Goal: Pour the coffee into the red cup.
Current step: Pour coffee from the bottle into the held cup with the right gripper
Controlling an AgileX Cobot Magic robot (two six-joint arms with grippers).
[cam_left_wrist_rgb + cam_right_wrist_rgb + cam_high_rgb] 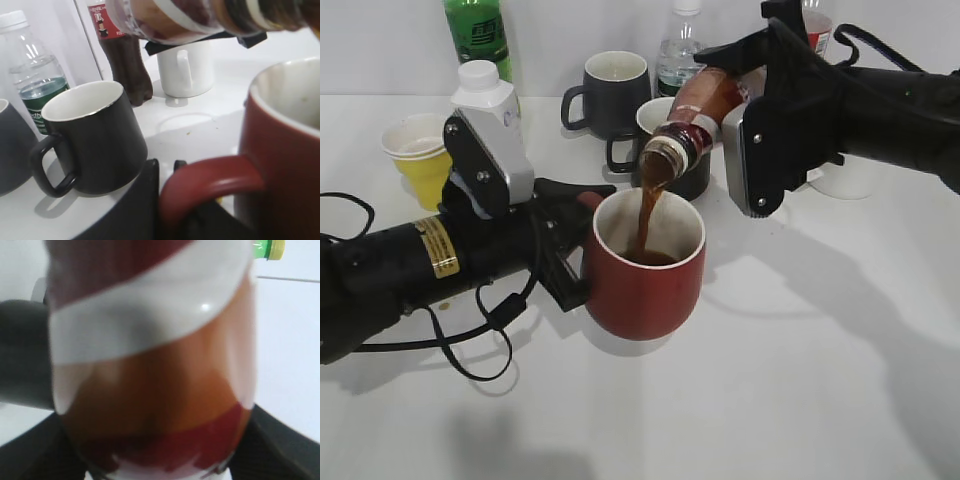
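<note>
The red cup (pixel 645 275) is held above the white table, cream inside, with brown liquid in it. My left gripper (pixel 575 250) is shut on its loop handle (pixel 207 182). My right gripper (pixel 745 95) is shut on the coffee bottle (pixel 700 110), tilted mouth-down over the cup. A brown stream (pixel 648 215) falls from the bottle's mouth into the cup. The bottle fills the right wrist view (pixel 150 365), its red-and-white label showing, and crosses the top of the left wrist view (pixel 200 20).
Two black mugs (pixel 610 90) (pixel 92 137) stand behind the cup. A yellow paper cup (pixel 420 155), a green bottle (pixel 478 35), a water bottle (pixel 32 75), a cola bottle (pixel 122 55) and a white mug (pixel 185 67) stand at the back.
</note>
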